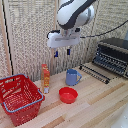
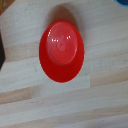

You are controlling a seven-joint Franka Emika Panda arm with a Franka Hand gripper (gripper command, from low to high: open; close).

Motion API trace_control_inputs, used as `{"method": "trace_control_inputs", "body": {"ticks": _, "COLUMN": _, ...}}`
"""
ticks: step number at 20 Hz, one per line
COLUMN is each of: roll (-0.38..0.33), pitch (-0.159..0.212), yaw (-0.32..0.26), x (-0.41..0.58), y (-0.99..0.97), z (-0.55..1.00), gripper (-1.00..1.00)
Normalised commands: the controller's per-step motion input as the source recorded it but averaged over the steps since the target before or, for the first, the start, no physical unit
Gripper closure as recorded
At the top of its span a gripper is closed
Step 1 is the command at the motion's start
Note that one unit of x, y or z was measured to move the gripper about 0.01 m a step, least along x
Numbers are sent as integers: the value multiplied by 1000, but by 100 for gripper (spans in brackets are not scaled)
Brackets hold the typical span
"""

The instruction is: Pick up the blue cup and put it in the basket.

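The blue mug (image 1: 73, 76) stands upright on the wooden table (image 1: 95, 100), its handle toward the exterior view's right. My gripper (image 1: 62, 52) hangs well above the table, up and to the exterior view's left of the mug, fingers apart and empty. The red basket (image 1: 19, 97) sits at the exterior view's left near the table's front edge. In the wrist view only a sliver of blue (image 2: 123, 2) shows at one corner; my fingers are out of that view.
A small red bowl (image 1: 68, 94) lies in front of the mug and shows in the wrist view (image 2: 61, 51). An orange bottle (image 1: 45, 78) stands between basket and mug. A toaster oven (image 1: 112, 56) with a pulled-out rack (image 1: 95, 72) is at the exterior view's right.
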Motion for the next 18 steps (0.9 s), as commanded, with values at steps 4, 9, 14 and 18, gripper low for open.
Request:
{"method": "trace_control_inputs", "body": {"ticks": 4, "roll": 72, "pitch": -1, "yaw": -21, "x": 282, "y": -930, "z": -138, "gripper": -100}}
{"method": "trace_control_inputs", "body": {"ticks": 9, "roll": 87, "pitch": 0, "yaw": 0, "x": 231, "y": -933, "z": -211, "gripper": -100}}
{"method": "trace_control_inputs", "body": {"ticks": 14, "roll": 69, "pitch": 28, "yaw": 19, "x": 194, "y": -765, "z": -262, "gripper": -100}}
{"method": "trace_control_inputs", "body": {"ticks": 18, "roll": 33, "pitch": 118, "yaw": 20, "x": 51, "y": -613, "z": -359, "gripper": -100}}
